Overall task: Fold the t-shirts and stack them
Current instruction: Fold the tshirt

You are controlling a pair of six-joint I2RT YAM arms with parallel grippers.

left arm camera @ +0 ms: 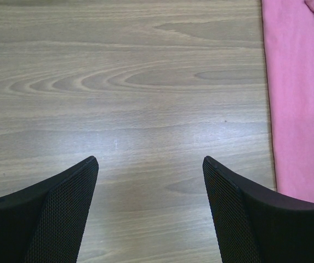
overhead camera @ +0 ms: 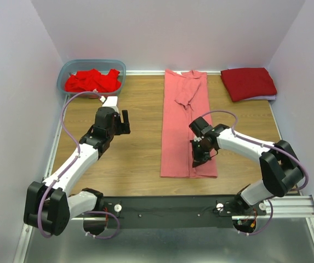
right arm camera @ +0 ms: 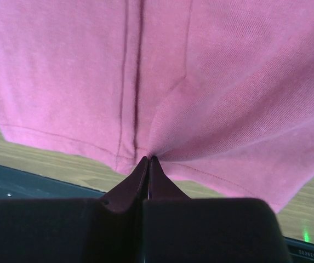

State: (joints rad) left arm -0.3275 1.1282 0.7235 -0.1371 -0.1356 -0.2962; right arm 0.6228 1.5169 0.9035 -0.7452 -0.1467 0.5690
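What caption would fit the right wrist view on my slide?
Right gripper shut on the hem of the salmon-pink t-shirt, cloth puckering at its closed fingers, wooden table below.

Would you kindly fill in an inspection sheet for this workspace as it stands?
Surface: wooden table, no marks seen.
Job's things: salmon-pink t-shirt folded into a long strip, centre; red t-shirts heaped in the blue-grey tub; crimson t-shirt folded, far right corner.
Clutter: the blue-grey tub, far left corner.
Grippers: left pincer open over bare wood; right pincer shut on the salmon-pink t-shirt's near hem.
Cables: lilac cables looped along both arms.
Surroundings: pale walls on three sides; metal rail at near edge.
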